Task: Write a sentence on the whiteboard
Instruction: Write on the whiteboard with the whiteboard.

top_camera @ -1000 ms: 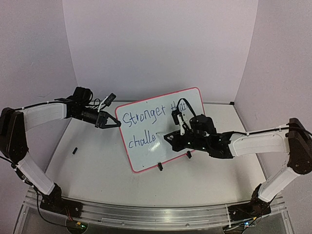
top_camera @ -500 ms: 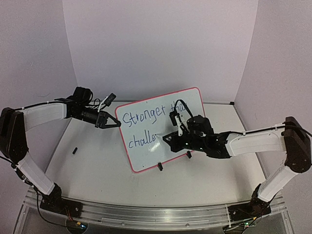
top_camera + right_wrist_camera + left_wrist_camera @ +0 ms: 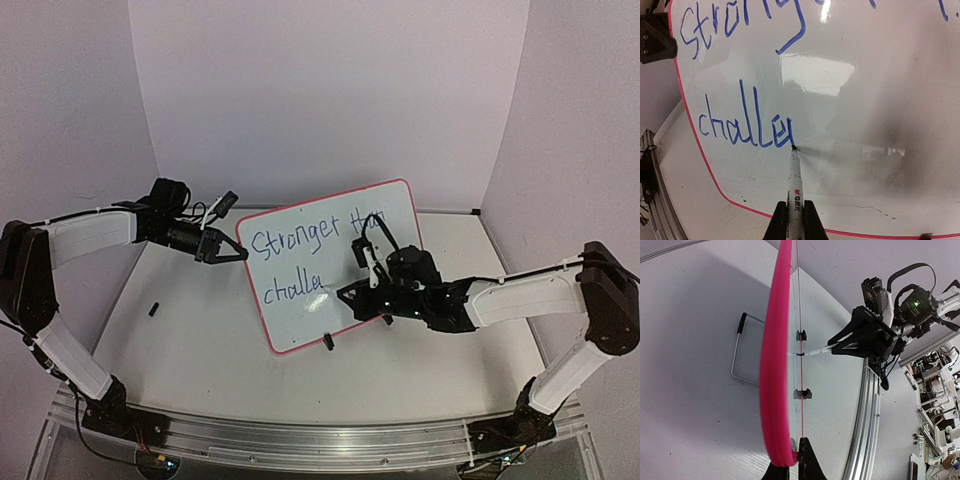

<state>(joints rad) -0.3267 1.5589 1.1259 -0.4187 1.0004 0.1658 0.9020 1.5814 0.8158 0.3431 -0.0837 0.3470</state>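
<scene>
While the left claw (image 3: 232, 254) pinches the rim of the whiteboard (image 3: 292, 318) standing at centre frame, the right claw (image 3: 795, 214), clamped on the marker (image 3: 794, 176), needs light, even tip pressure to carry the sentence (image 3: 742, 125) rightward from "challe" without tipping the board.

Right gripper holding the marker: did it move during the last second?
Yes. The right gripper dropped slightly toward the black clip foot of the white red-rimmed whiteboard.

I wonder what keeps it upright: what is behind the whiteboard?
A thin wire stand sticks out behind the whiteboard, seen from the left wrist camera. Where it joins the board is covered by the pink rim.
</scene>
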